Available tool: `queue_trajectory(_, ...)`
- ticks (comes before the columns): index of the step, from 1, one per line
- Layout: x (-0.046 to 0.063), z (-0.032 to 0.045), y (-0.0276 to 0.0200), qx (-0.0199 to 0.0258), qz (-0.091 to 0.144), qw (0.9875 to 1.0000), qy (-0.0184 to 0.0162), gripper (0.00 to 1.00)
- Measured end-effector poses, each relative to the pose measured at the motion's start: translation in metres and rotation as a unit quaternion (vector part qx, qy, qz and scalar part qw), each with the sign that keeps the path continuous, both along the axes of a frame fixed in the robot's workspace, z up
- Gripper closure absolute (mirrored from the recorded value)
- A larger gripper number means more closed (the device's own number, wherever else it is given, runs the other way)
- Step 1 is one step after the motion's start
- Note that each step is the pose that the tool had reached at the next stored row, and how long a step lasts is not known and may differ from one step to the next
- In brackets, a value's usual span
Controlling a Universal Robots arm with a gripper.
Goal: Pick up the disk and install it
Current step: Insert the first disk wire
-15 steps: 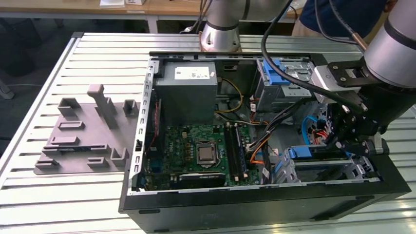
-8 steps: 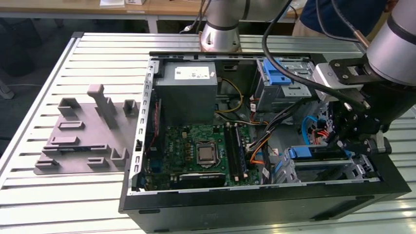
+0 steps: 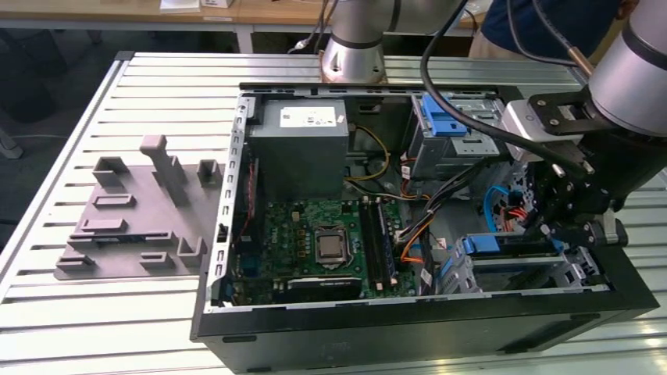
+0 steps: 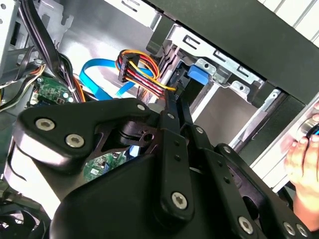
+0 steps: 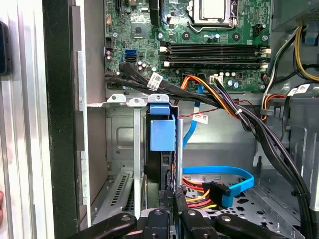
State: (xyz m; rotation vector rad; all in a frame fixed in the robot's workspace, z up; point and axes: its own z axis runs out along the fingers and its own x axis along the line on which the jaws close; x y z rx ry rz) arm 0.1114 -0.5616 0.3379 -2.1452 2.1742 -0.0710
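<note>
Pincer down inside the open computer case, at the drive cage on the exterior view's right. Fingers drawn nearly together, gripping the edge of the disk, which stands on edge in the cage slot, blue carrier tab uppermost. Motherboard and grey power supply alongside. A hand resting just outside the case.

The arm reaches in from the exterior view's right, its wrist bent steeply downward. The black gripper hangs low beneath it — its fingers lie close together, nearly parallel, in both wrist views. A person's hand shows in the second wrist view, apart from the gripper.
</note>
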Motion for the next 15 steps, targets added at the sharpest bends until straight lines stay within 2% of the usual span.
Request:
queue_trajectory(5, 0.0, -0.0024, -0.0007, 0.0064, 0.0, 1.0, 0.0, 0.84)
queue_trajectory(15, 0.0, -0.004, -0.0031, 0.0068, -0.002, 1.0, 0.0, 0.84)
